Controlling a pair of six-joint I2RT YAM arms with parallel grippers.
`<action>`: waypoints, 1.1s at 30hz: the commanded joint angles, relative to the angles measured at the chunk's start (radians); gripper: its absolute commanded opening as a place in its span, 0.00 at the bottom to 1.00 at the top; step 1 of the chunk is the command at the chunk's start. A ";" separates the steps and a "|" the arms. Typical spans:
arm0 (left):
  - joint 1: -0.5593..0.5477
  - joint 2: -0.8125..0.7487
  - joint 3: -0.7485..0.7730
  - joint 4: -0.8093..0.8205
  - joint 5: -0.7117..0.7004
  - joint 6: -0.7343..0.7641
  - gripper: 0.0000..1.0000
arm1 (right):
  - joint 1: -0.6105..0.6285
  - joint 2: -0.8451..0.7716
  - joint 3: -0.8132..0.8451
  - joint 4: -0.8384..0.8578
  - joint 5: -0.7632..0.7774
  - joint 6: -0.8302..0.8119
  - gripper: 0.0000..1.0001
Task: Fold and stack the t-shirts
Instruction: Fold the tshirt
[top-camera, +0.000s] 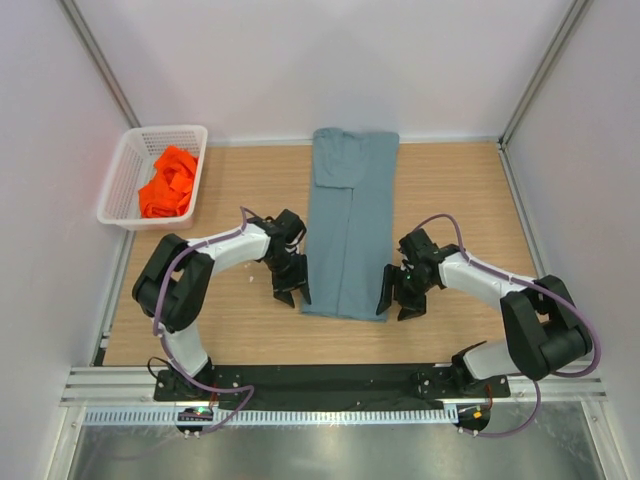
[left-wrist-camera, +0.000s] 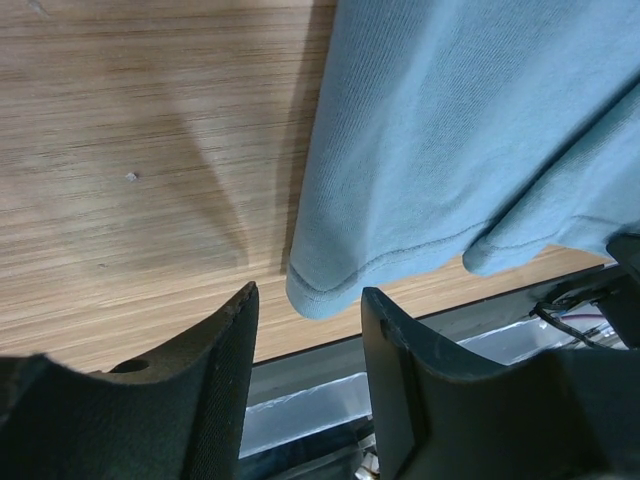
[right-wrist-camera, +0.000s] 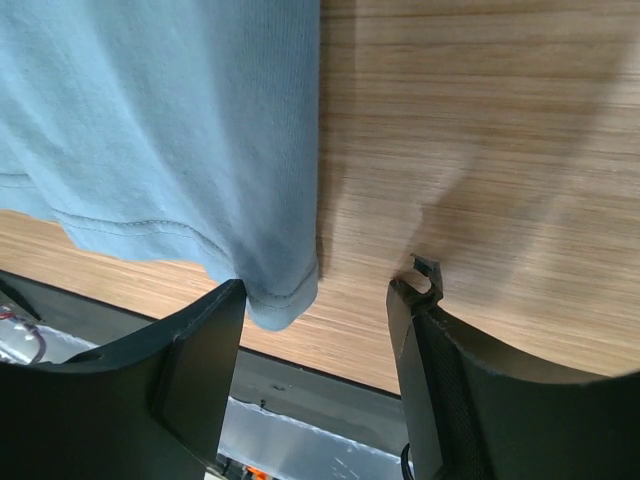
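Note:
The grey-blue t-shirt (top-camera: 350, 220) lies on the wooden table as a long narrow strip, both sides folded in to the middle. My left gripper (top-camera: 291, 296) is open at its near left corner, which shows just ahead of the jaws in the left wrist view (left-wrist-camera: 318, 295). My right gripper (top-camera: 399, 301) is open at the near right corner (right-wrist-camera: 280, 300). Neither holds cloth. The orange t-shirt (top-camera: 168, 182) lies crumpled in the white basket (top-camera: 190, 132).
The white lattice basket stands at the back left by the wall. White walls close the table on three sides. A black base strip (top-camera: 330, 380) and metal rail run along the near edge.

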 joint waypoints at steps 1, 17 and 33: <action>-0.009 0.008 0.018 0.012 -0.003 -0.015 0.46 | -0.024 -0.025 -0.018 0.054 -0.050 0.019 0.65; -0.012 -0.004 -0.004 0.001 0.004 -0.015 0.42 | -0.031 -0.036 0.016 0.012 -0.072 0.029 0.54; -0.028 0.038 0.022 -0.021 0.010 -0.002 0.39 | -0.031 -0.005 0.030 -0.015 -0.075 0.027 0.41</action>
